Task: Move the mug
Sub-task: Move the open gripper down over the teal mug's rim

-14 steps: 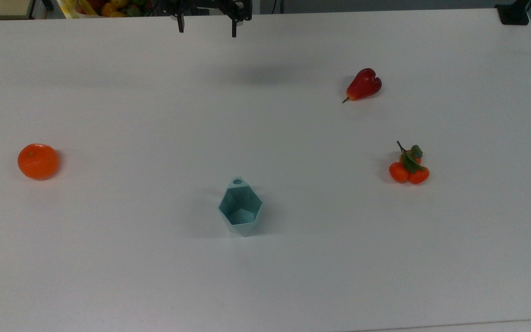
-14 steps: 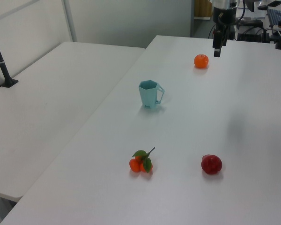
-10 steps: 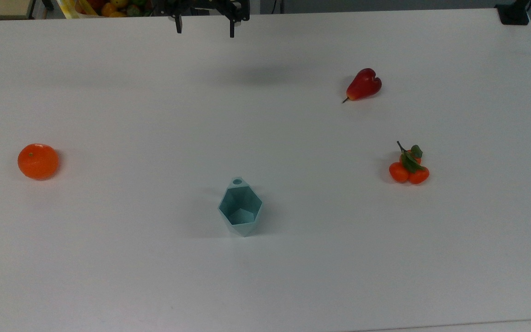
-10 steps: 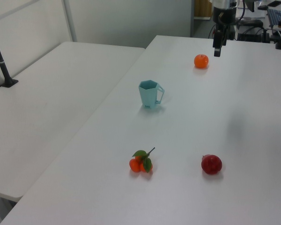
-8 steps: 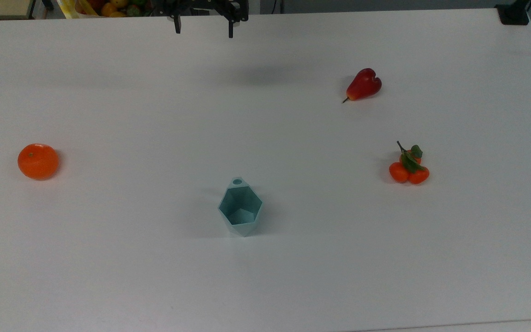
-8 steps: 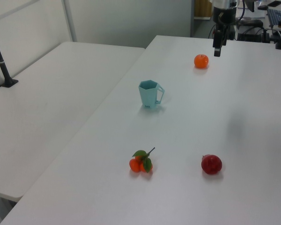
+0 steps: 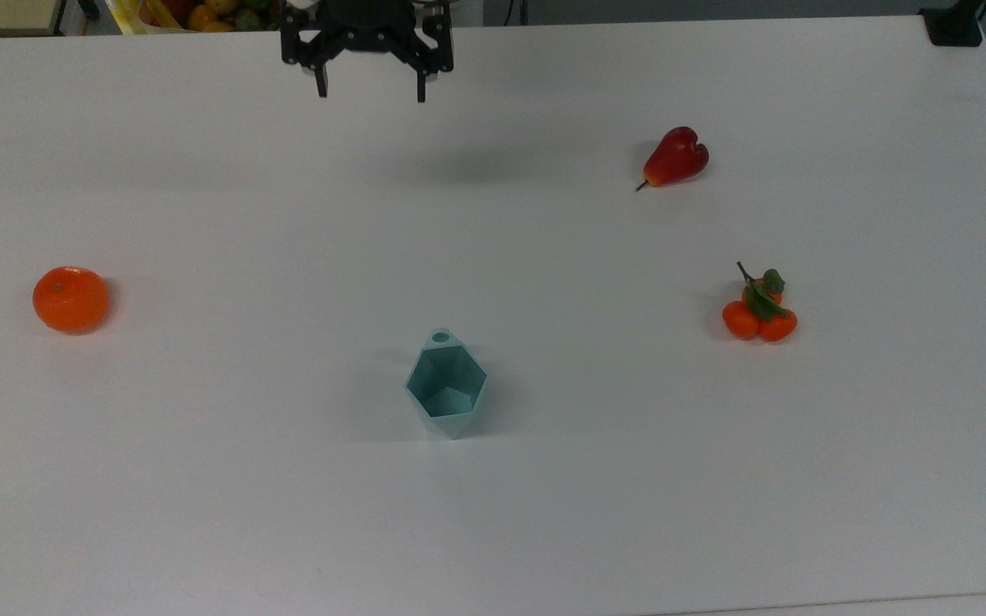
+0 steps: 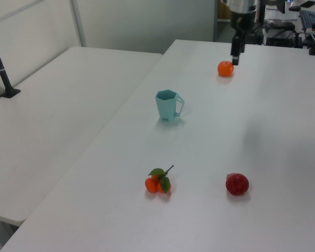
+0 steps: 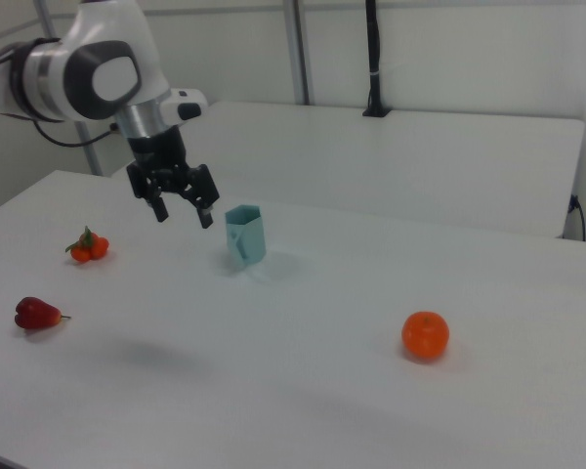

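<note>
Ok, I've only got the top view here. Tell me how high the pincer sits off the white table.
Observer: In the right view the black two-finger pincer hangs well clear of the white table, touching nothing.
Operator: Now describe the handle of the light teal faceted mug.
Observer: In the left view the light teal faceted mug stands upright on its narrower base, with an open loop handle on the left view's right side.
</note>
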